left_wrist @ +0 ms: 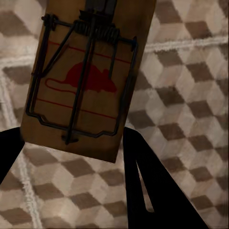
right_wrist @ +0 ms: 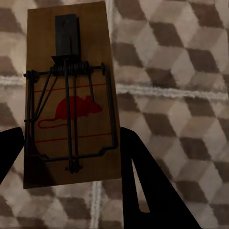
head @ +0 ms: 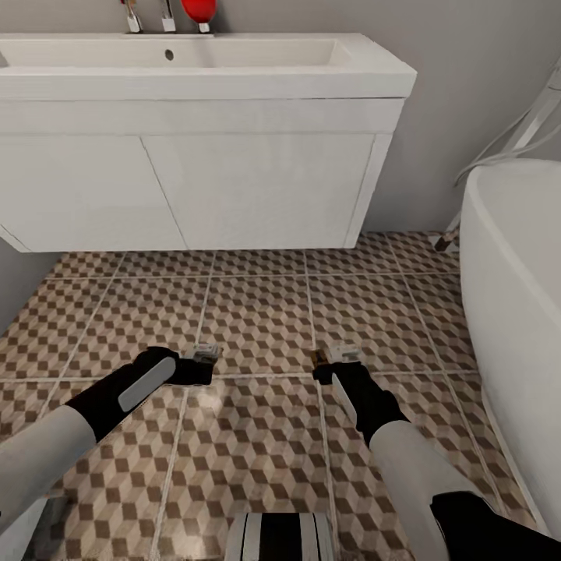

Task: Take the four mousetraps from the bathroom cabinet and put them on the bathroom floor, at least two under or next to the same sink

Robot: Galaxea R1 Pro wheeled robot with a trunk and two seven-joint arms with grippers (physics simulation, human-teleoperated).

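Observation:
My left gripper [head: 200, 363] hangs low over the cube-patterned bathroom floor [head: 257, 312], in front of the white sink [head: 234, 70] and its vanity. In the left wrist view the left gripper [left_wrist: 71, 139] is shut on a tan mousetrap [left_wrist: 88, 76] with a black wire spring and a red mouse print. My right gripper [head: 331, 365] hovers beside it, about a tile's width to the right. It is shut on a second mousetrap [right_wrist: 71, 95], whose brown edge [head: 318, 358] peeks out in the head view. Both traps are held above the tiles, face up to the wrist cameras.
The white bathtub [head: 518, 296] curves along the right side, with a chrome hose [head: 499, 148] on the wall behind it. A chrome tap [head: 132, 17] and a red object [head: 199, 9] stand on the sink's back. A grey wall [head: 15, 280] closes the left.

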